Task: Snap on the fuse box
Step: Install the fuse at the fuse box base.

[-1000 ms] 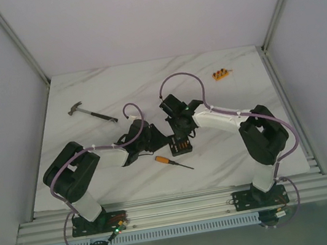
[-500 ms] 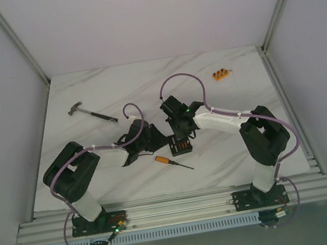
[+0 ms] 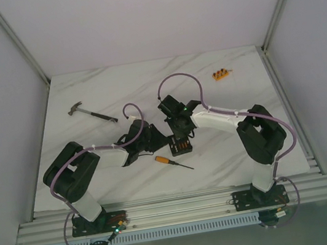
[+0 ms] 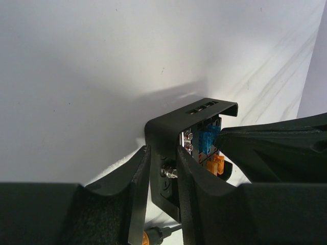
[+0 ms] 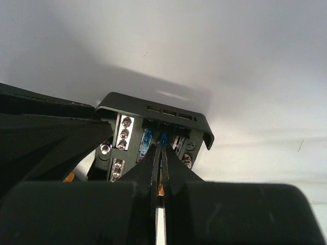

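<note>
The fuse box is a small black box near the table's middle, with screws and blue and orange fuses showing in its open face. My left gripper is shut on one side wall of the box, a finger on each face of the wall. From the far side, my right gripper reaches in with its jaws shut. Its tips rest against a blue fuse seated in the box; the same blue fuse shows in the left wrist view.
An orange-handled screwdriver lies just in front of the fuse box, close to the left fingers. A hammer lies at the back left. A small orange block sits at the back right.
The right arm has edged slightly to the left over the fuse box and its cable loop has shifted with it. The left arm and the box have stayed put.
</note>
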You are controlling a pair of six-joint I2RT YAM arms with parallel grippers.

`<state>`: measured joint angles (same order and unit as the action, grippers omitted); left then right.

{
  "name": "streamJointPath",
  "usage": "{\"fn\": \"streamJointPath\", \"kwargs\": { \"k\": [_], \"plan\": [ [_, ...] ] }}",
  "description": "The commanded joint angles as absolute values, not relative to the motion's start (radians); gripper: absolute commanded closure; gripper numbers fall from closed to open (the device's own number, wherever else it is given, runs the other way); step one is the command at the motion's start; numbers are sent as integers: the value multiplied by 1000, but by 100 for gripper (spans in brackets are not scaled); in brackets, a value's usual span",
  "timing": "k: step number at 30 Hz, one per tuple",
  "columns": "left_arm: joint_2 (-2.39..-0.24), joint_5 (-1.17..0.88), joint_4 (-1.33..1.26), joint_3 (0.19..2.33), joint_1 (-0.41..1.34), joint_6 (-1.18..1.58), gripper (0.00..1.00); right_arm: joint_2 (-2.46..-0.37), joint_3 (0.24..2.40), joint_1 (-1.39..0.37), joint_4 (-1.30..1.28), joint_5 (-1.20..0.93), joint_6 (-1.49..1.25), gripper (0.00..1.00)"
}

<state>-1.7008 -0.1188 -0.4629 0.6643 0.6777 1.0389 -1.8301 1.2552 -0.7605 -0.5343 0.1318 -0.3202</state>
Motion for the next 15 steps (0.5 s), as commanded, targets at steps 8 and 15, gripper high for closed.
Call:
{"fn": "streamJointPath", "kwargs": {
  "k": [8, 15],
  "plan": [
    [-1678, -71, -448, 611, 675, 1065, 64, -2072, 1236, -765, -607, 210, -201, 100],
    [-1629, -60, -417, 596, 642, 1064, 64, -2014, 1333, -774, -612, 155, -157, 96]
  ]
}}
